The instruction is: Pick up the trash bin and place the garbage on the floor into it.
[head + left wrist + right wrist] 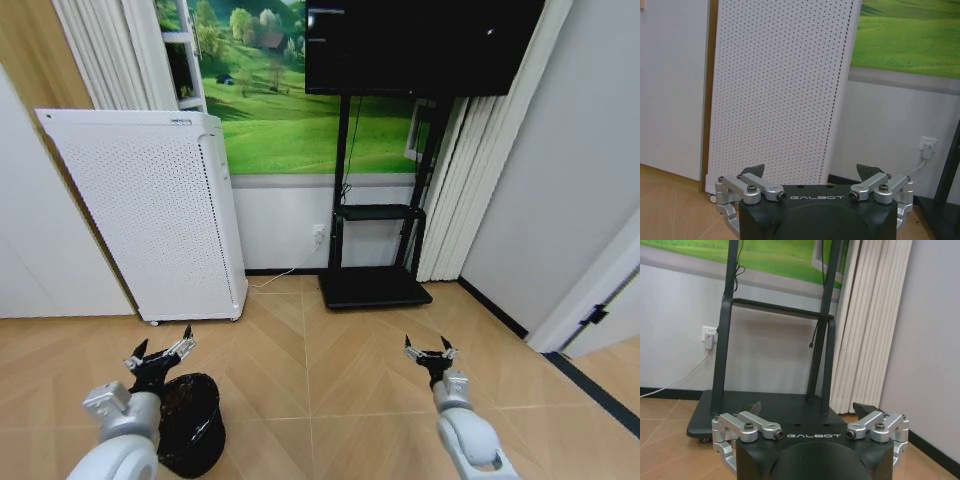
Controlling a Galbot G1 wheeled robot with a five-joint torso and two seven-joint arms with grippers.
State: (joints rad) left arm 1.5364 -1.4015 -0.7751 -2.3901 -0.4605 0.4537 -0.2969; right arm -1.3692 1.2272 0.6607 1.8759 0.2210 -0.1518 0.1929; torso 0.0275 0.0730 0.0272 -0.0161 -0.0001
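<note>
The trash bin [190, 425], small, black and round, stands on the wooden floor at the lower left of the head view. My left gripper [160, 350] hangs open just above and behind its rim, holding nothing. In the left wrist view the same open gripper [814, 172] faces the white cabinet. My right gripper [430, 347] is open over bare floor at the lower right, and in the right wrist view that gripper [810, 410] points at the TV stand. The garbage is out of view.
A white perforated cabinet [150, 210] stands against the wall at left. A black TV stand [375, 285] with a screen [420, 45] sits at the centre back, its cable running to a wall socket [318, 236]. Pleated curtains [470, 190] hang beside it.
</note>
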